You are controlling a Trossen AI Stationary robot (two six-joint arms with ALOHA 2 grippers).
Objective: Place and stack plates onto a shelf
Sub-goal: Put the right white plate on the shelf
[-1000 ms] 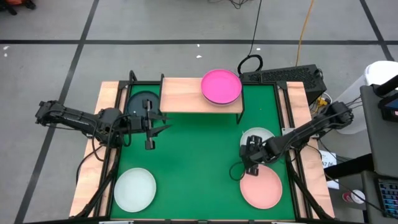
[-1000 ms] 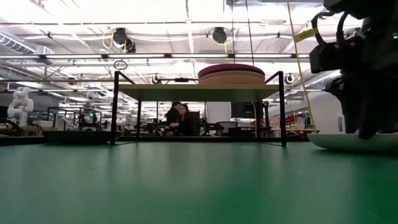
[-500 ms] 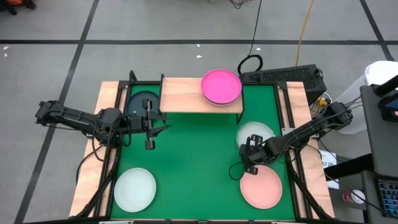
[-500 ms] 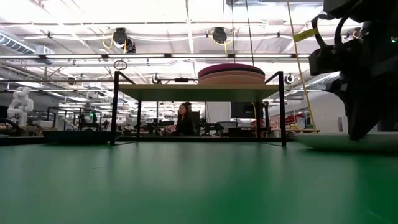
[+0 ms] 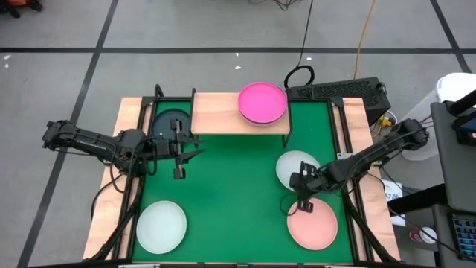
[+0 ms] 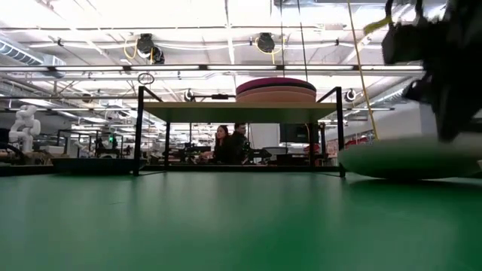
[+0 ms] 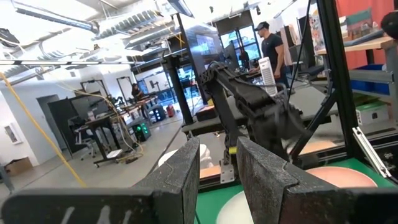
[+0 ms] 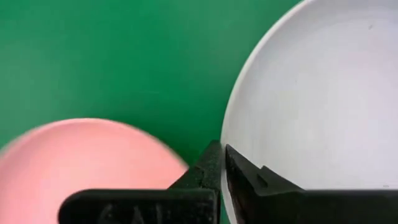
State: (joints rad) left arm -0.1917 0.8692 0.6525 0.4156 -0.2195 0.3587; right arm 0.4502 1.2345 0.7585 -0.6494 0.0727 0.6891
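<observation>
We see the right tool (image 5: 304, 181) low over the green mat (image 5: 238, 186) on the bench, fingers (image 8: 211, 168) pinched nearly closed on the rim of a pale mint-white plate (image 5: 296, 168). In the right wrist view the rim sits betw. the two dark fingers, w/ the plate (image 8: 317, 106) filling one side and the pale pink plate (image 8: 87, 162) on the other. In the low view that held plate (image 6: 410, 156) looks tilted and slightly off the mat, tho we can't tell if its far edge touches.

The pale pink plate (image 5: 312, 225) lies flat on the mat just beside the right tool, toward the front right corner. A second mint-white plate (image 5: 161, 227) lies flat at the front left, well apart from the rest.

The shelf (image 5: 239, 113) stands at the back of the mat; a bright magenta plate (image 5: 262, 103) tops a stack on its right half. Low view shows the stack (image 6: 276, 89) as magenta over at least one paler plate; exact count unclear. The shelf's left half is bare wood.

A dark teal-grey plate (image 5: 165, 123) sits just left of the shelf, partly under the left arm.

The left tool (image 5: 179, 149) hovers over the mat near the shelf's left end, fingers (image 7: 186, 171) a narrow gap apart, holding nothing.

People (image 6: 230, 143) show in the room beyond the bench.
</observation>
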